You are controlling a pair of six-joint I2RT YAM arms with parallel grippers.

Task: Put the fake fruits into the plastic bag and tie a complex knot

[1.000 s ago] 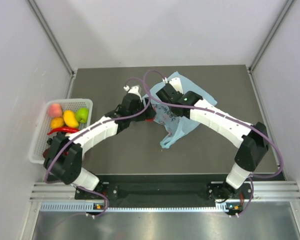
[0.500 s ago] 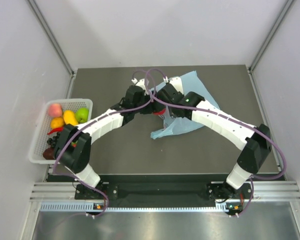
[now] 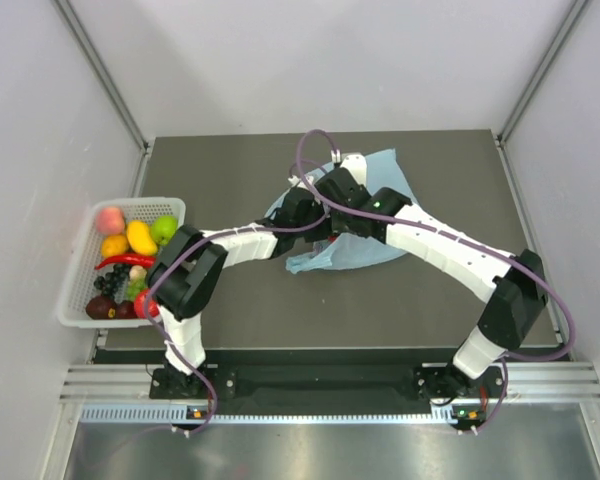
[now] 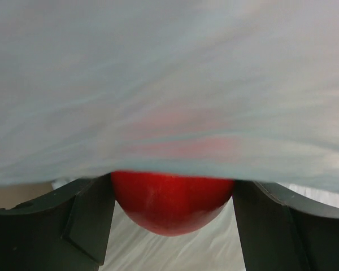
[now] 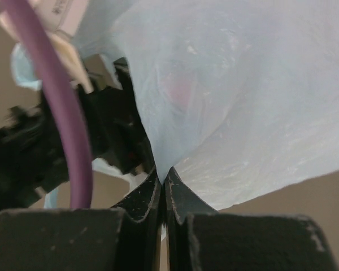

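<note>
In the left wrist view a glossy red apple point(image 4: 172, 206) sits between my left gripper's point(image 4: 172, 195) dark fingers point(image 4: 85, 223), which are shut on it. The light-blue plastic bag point(image 4: 169, 84) drapes over its top. From above, the left gripper point(image 3: 300, 203) is pushed in under the bag point(image 3: 380, 180) at mid-table. My right gripper point(image 5: 163, 172) is shut on a pinched fold of the bag's film point(image 5: 243, 107) and holds it up beside the left wrist point(image 5: 101, 141). The other fake fruits point(image 3: 140, 237) lie in the basket at the left. No knot shows.
The white mesh basket point(image 3: 78, 268) stands at the table's left edge with a peach point(image 3: 110, 218), a green apple point(image 3: 164, 229), a red chili point(image 3: 125, 261) and dark fruits inside. Purple cables point(image 3: 315, 150) loop over both wrists. Grey walls close in the table.
My left arm has swung right, carrying the red apple under the bag. The bag's lower flap has been drawn left and up. The right gripper has kept its pinch on the film.
</note>
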